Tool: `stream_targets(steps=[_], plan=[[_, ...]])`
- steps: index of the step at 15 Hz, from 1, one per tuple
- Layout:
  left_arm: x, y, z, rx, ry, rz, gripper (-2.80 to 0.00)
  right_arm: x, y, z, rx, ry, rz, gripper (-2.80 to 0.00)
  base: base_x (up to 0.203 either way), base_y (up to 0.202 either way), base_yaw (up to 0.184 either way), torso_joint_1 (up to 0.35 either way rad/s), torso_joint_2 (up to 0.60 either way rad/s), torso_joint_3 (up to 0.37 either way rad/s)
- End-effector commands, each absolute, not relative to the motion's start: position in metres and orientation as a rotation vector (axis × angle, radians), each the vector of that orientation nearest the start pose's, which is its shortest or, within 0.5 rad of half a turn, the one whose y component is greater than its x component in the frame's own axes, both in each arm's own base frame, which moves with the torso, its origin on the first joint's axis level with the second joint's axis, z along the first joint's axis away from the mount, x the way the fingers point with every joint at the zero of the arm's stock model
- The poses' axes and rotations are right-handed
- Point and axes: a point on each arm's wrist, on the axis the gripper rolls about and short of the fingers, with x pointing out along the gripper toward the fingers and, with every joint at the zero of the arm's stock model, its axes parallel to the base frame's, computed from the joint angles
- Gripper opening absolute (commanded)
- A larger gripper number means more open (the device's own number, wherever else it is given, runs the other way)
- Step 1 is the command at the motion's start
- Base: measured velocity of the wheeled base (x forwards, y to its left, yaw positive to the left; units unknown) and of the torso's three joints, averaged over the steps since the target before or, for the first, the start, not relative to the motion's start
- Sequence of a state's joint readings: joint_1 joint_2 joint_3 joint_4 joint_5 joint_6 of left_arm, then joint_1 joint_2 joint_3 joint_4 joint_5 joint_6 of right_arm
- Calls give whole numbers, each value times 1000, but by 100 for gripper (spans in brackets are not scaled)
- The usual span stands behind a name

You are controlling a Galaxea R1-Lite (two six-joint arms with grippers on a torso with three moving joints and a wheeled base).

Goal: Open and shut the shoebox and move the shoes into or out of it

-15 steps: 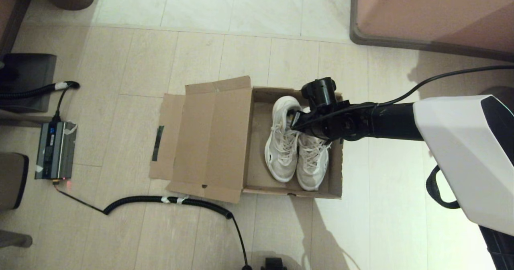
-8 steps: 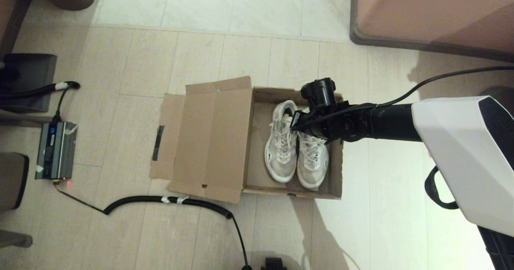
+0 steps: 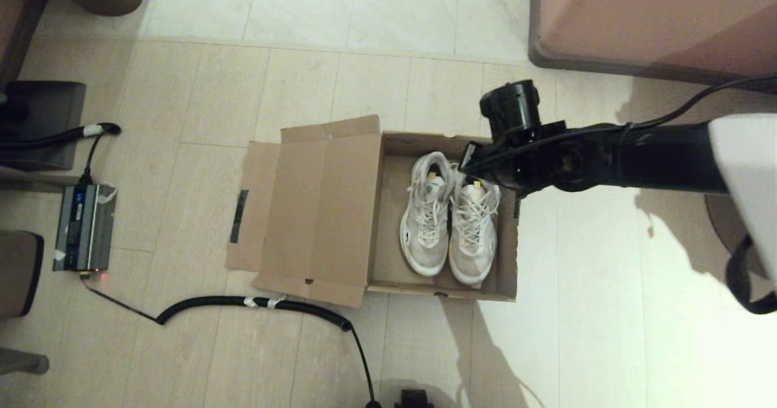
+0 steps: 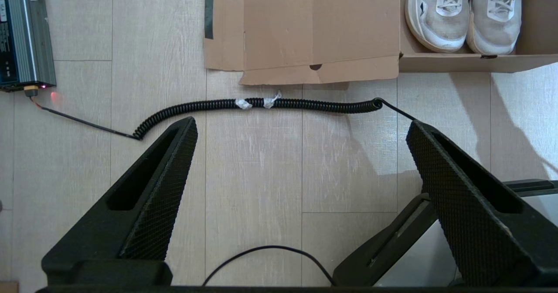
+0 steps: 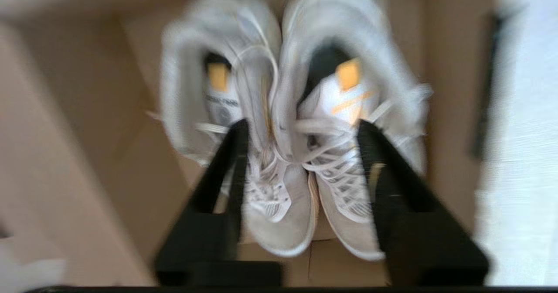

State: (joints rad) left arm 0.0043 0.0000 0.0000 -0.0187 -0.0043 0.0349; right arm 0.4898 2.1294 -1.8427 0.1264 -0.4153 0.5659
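Above shoes (image 3: 449, 217), right gripper (image 5: 301, 129) now higher.

The right gripper (image 5: 301, 127) is held above the shoes (image 3: 449, 220), jaws spread; the left gripper (image 4: 301, 129) is parked high, jaws spread.

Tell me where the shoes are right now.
In the head view the shoes lie side by side inside the open shoebox, at its right half, below the open right gripper.

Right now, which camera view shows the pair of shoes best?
The head view: both shoes show almost whole, side by side in the shoebox. The left wrist view shows only their toes; the right wrist view shows them blurred.
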Motion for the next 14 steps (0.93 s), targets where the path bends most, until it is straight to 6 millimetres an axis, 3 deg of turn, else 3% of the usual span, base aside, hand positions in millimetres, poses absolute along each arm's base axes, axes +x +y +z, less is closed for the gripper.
stream_targets(steps=[1, 3, 5, 8, 10, 11, 12, 14], plan=[[-22, 0, 75, 34, -10, 0, 0, 349, 178, 296, 428, 279, 0, -280, 0, 0, 0, 0, 0, 0], [-22, 0, 75, 35, -11, 0, 0, 299, 150, 334, 436, 214, 18, -280, 0, 0, 0, 0, 0, 0], [-22, 0, 75, 34, -11, 0, 0, 241, 101, 362, 457, 130, -23, -280, 0, 0, 0, 0, 0, 0], [-22, 0, 75, 35, -9, 0, 0, 146, 8, 368, 491, -43, -297, -280, 0, 0, 0, 0, 0, 0], [-22, 0, 75, 34, -10, 0, 0, 74, -9, 341, 448, -95, -379, -280, 0, 0, 0, 0, 0, 0], [-22, 0, 75, 35, -9, 0, 0, 43, -9, 312, 369, -68, -387, -280, 0, 0, 0, 0, 0, 0], [-22, 0, 75, 35, -11, 2, 0, 23, -9, 279, 271, -20, -393, -280, 0, 0, 0, 0, 0, 0], [-22, 0, 75, 34, -10, 0, 0, 3, -7, 212, 108, 111, -387, -280, 0, 0, 0, 0, 0, 0]])
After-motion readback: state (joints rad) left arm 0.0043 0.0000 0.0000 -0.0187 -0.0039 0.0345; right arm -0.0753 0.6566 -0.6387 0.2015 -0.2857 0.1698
